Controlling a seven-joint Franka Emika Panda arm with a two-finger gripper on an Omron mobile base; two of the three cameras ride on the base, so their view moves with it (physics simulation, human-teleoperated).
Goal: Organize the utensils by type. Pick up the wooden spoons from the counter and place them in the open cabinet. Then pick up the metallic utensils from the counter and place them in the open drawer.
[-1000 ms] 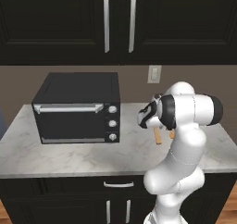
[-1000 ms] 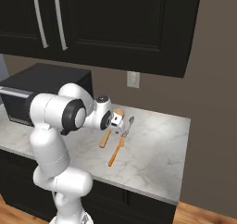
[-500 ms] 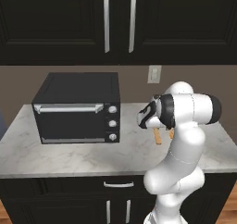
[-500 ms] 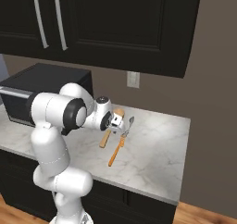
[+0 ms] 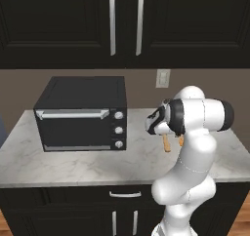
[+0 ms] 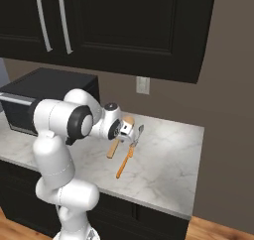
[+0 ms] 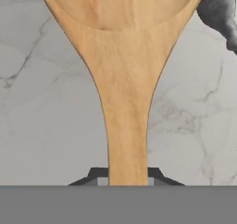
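Note:
One wooden spoon (image 7: 125, 102) lies on the white marble counter (image 6: 168, 159), bowl toward the wall. My gripper (image 7: 126, 176) is down over it, and its dark fingertips (image 7: 95, 174) press both sides of the handle. In the right base view the gripper (image 6: 128, 134) covers the middle of this spoon (image 6: 113, 149). A thinner orange utensil (image 6: 124, 163) lies just right of it, with a silver-grey piece (image 6: 140, 131) at its far end. The black wall cabinet (image 5: 125, 25) overhead shows its doors shut. The open drawer is out of view.
A black toaster oven (image 5: 80, 113) stands on the counter left of the arm. A wall outlet (image 5: 163, 78) sits behind the utensils. The counter ends at open floor on the right. A closed drawer front (image 5: 125, 194) lies below the counter edge.
The jaws have closed from wide open onto the spoon's handle. The arm and the utensils have stayed in place.

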